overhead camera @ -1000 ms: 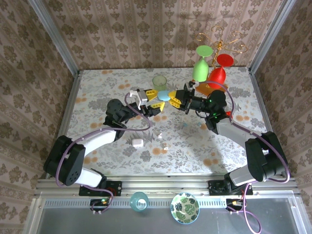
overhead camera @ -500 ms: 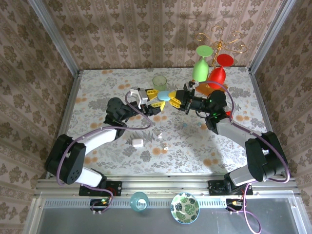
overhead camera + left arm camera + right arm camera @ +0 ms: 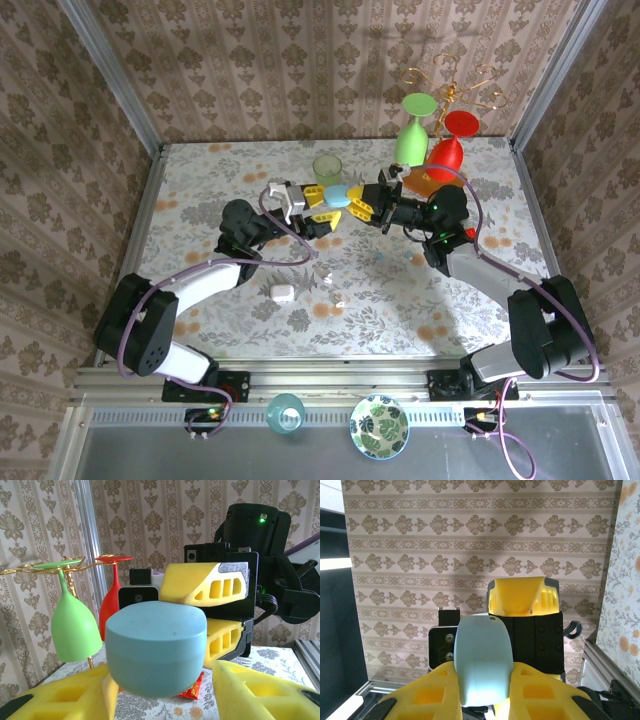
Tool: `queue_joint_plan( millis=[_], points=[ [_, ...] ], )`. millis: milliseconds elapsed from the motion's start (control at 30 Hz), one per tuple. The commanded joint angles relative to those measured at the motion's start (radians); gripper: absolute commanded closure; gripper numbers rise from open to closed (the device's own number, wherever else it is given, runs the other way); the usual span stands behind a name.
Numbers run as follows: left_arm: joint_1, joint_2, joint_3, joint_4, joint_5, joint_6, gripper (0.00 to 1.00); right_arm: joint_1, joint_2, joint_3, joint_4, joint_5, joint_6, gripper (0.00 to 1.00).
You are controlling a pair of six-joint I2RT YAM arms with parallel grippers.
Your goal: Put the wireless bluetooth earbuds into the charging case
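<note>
A pale blue rounded plastic charging case (image 3: pixel 337 197) is pinched by the right gripper (image 3: pixel 356 205) at its 3 o'clock; the left gripper (image 3: pixel 320 203) flanks it at 9 o'clock, hold unclear.

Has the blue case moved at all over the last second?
No. In the top view the pale blue case sits where it was, just below and right of the green cup, with the same small gap.
</note>
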Motion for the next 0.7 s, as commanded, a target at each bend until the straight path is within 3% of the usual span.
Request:
queue_joint_plan(
  millis=[0, 400, 667],
  points=[
    [-0.005, 0.006, 0.04, 0.019, 0.03, -0.021, 0.47, 0.007, -0.024, 0.032, 0.005, -0.019, -0.02, 1.0],
    [-0.01, 0.009, 0.049, 0.008, 0.037, -0.021, 0.49, 0.014, -0.02, 0.029, -0.016, -0.017, -0.03, 1.0],
    [-0.014, 0.011, 0.054, -0.008, 0.046, -0.015, 0.6, 0.014, -0.023, 0.03, -0.021, -0.017, -0.031, 1.0]
  ],
)
